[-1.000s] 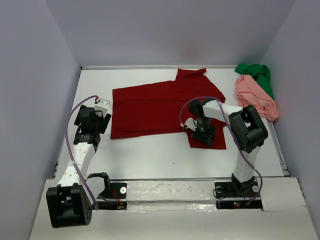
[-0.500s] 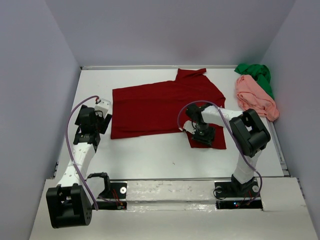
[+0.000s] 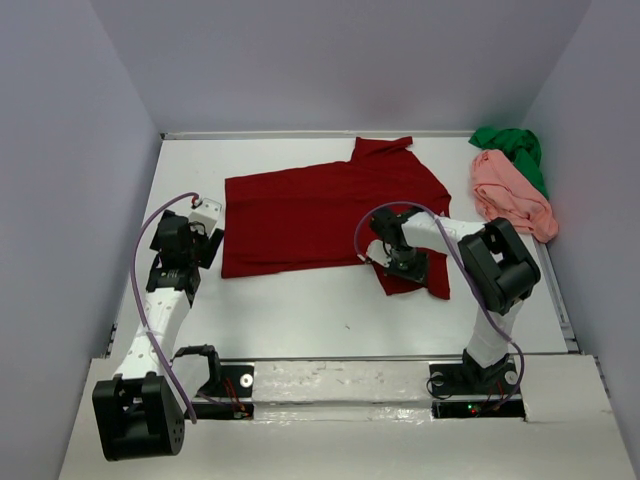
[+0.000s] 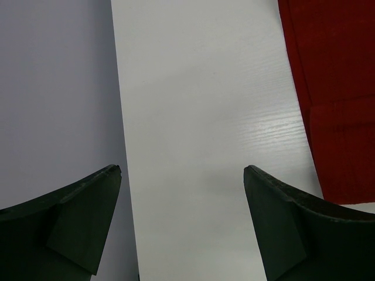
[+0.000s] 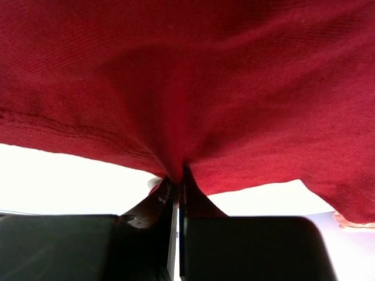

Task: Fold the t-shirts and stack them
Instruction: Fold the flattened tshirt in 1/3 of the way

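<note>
The dark red t-shirt (image 3: 320,210) lies spread flat in the middle of the table, its near sleeve (image 3: 425,280) pointing toward the front. My right gripper (image 3: 405,262) is down on that sleeve and shut on a pinch of its cloth; in the right wrist view the red fabric (image 5: 193,88) bunches into the closed jaws of the right gripper (image 5: 180,177). My left gripper (image 3: 190,232) hovers open just left of the shirt's left edge. In the left wrist view the left gripper (image 4: 181,171) holds nothing, with the shirt's edge (image 4: 340,88) to its right. The salmon pink t-shirt (image 3: 512,200) and bright green t-shirt (image 3: 512,148) lie crumpled at the far right.
Grey walls enclose the white table (image 3: 300,310) on the left, back and right. The left wall (image 4: 53,88) stands close beside my left gripper. Both arm bases (image 3: 350,385) sit on the near edge.
My right gripper has closed on the sleeve cloth and shifted slightly left and away; the sleeve's near edge has pulled in a little. The left arm has barely moved.
</note>
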Tool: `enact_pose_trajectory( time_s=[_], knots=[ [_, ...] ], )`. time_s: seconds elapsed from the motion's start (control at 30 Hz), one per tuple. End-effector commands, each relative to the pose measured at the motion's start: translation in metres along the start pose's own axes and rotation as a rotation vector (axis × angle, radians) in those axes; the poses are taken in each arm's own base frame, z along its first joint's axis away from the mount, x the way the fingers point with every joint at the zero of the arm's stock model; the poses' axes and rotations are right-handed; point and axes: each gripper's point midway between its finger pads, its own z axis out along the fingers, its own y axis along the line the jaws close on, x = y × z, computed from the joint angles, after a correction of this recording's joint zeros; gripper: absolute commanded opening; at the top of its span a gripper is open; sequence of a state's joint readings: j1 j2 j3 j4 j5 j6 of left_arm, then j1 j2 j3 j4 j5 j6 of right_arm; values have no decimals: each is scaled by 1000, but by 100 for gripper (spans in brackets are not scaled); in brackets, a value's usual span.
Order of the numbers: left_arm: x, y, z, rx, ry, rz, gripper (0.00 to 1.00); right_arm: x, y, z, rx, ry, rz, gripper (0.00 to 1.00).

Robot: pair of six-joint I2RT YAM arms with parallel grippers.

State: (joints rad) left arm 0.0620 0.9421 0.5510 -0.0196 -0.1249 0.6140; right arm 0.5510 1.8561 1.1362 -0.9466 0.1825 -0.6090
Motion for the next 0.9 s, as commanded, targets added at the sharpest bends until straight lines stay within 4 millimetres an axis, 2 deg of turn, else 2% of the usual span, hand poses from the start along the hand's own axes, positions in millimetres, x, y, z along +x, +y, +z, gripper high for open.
enact_pose_trajectory(
  time_s=[0.0,0.2,0.33,0.53,0.87],
  knots=[
    [-7,4,-2,-9,-36,0,99,-51,-18,-10,55,-220,25,0],
    [-6,3,-2,-8,-35,-2,99,-58,-46,-52,166,-261,35,0],
    [-3,3,-2,-14,-27,2,99,-65,-60,-65,205,-270,37,0],
    [-4,4,-4,-14,-36,4,99,-69,-77,-69,270,-247,44,0],
    [-4,1,-2,-1,-38,6,99,-80,-103,-88,371,-261,52,0]
  ],
)
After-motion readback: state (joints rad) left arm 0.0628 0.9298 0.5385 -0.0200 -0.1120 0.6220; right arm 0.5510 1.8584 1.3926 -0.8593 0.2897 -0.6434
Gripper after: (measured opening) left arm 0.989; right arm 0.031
